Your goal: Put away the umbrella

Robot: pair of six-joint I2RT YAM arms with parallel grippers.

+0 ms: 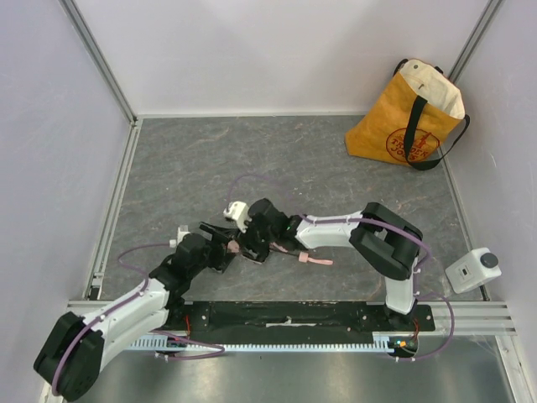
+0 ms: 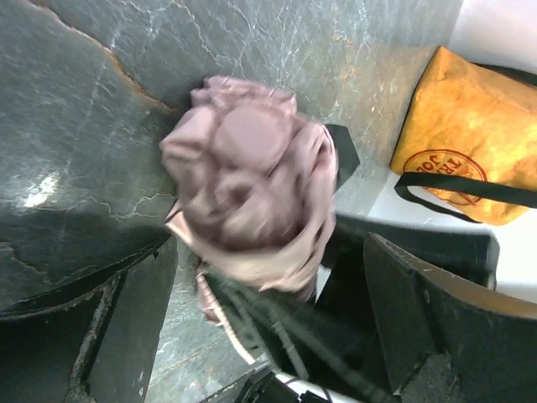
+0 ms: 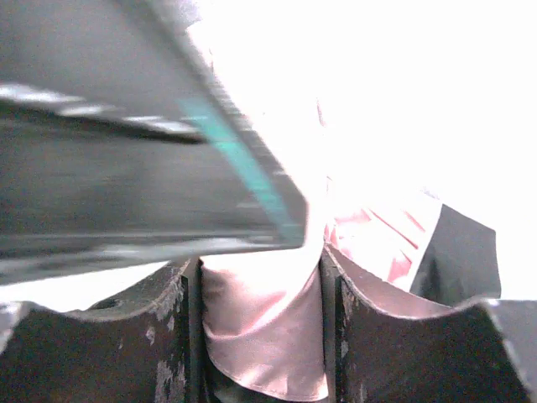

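Grey veined stone tabletop [image 1: 210,159], walled in white, was occupied at its middle by the pale pink fabric folding umbrella [image 1: 252,248], lying between both arms. Its cloth was pinched by the right gripper [image 3: 262,285]; the left gripper [image 2: 268,252] was spread wide around the bundle. The folds should be gathered tightly before any carry, probably towards the yellow canvas tote bag [image 1: 407,113]. Only overhead was the trailing pink wrist strap [image 1: 315,259] shown; only the right wrist view confirmed the pinch.

Top view: umbrella [image 1: 315,259] largely hidden beneath left claw [image 1: 225,250] and right claw [image 1: 253,246]. Left wrist: umbrella blurred, bag [image 2: 470,151] cut by edge. Right wrist: upper half washed out.
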